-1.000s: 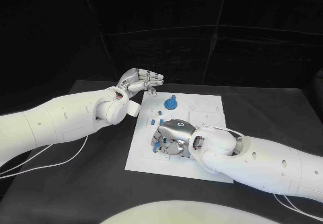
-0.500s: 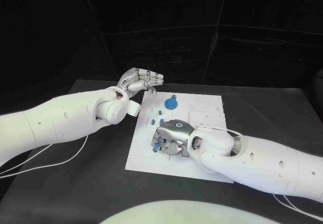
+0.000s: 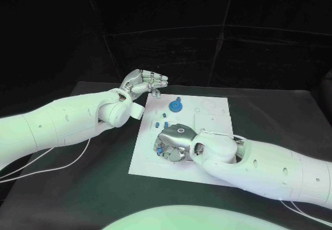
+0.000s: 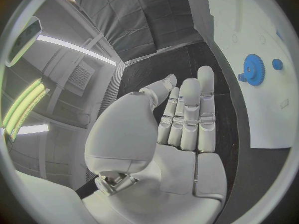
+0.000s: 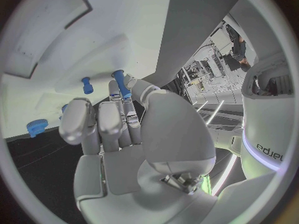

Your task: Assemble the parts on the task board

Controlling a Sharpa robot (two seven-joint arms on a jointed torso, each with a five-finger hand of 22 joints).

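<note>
1. Black tabletop fills the lower part of the head view, with dark curtains behind it in the upper half.
2. At the centre of the frame lies the flat white rectangular task board, its long side running from lower left to upper right.
3. On the board's upper part, just above centre frame, stands a round blue toothed gear part; the left wrist view shows the same gear with a small blue round knob part just beside it.
4. A few small blue peg parts lie on the board just below the gear, near its left edge.
5. The left silver many-fingered hand is raised above the board's upper left corner, in the upper centre-left of the frame. Its fingers are apart, mostly straight, and it holds nothing; the left wrist view shows the palm bare.
6. The right silver many-fingered hand is held above the middle of the board, at centre frame, palm towards the board.
7. In the right wrist view, a slim blue pin part is pinched between the thumb and a fingertip of the right hand.
8. Another short blue peg stands in the board just beside the held pin, apart from the fingers.
</note>
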